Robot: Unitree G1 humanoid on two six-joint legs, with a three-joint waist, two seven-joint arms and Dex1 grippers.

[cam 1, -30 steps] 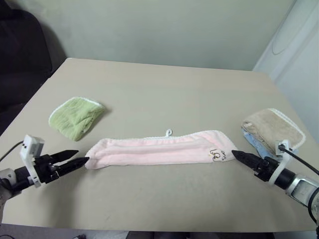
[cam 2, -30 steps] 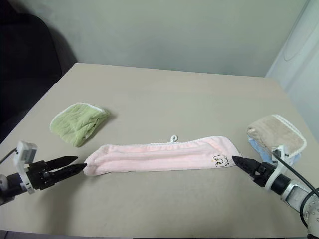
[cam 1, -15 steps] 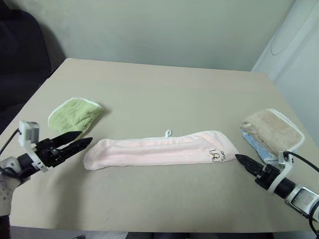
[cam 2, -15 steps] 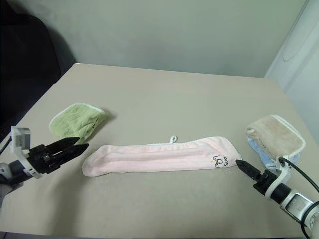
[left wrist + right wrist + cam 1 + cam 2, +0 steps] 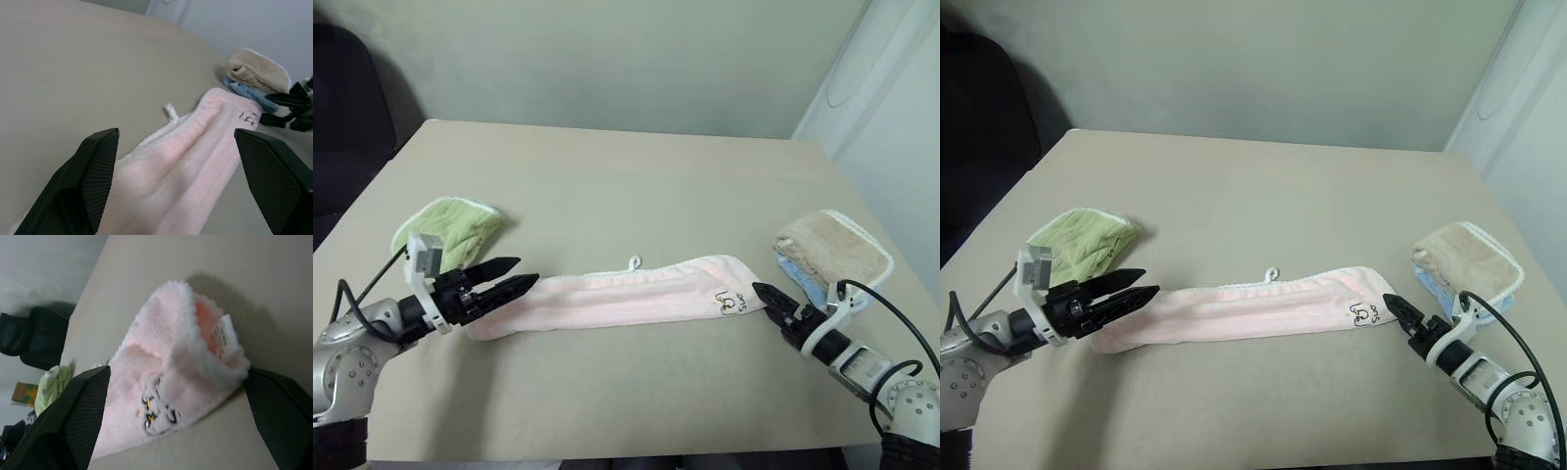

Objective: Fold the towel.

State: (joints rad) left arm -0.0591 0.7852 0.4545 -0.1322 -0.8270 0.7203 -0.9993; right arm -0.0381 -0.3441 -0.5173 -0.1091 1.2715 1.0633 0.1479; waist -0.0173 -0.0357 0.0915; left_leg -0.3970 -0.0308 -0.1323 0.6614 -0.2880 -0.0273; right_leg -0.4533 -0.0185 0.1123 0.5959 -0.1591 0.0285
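The pale pink towel (image 5: 626, 299) lies folded into a long strip across the table, with its white loop (image 5: 632, 262) on the far edge and a dark motif (image 5: 732, 301) near its right end. My left gripper (image 5: 527, 271) is open and level, its two black fingers (image 5: 98, 166) held well above the strip's left end. At the right end my right gripper (image 5: 760, 291) is also open; its fingers (image 5: 279, 416) flank the end of the towel (image 5: 166, 382), where a white label shows. Neither gripper is closed on the cloth.
A crumpled light-green towel (image 5: 450, 230) lies at the left, just behind my left gripper. A folded beige towel (image 5: 832, 245) rests on a blue cloth (image 5: 798, 279) at the table's right edge, close to my right arm. The wall stands behind the table (image 5: 626, 176).
My left gripper has moved right and up, from off the towel's left end to over it. My right gripper came down a little, staying at the right end.
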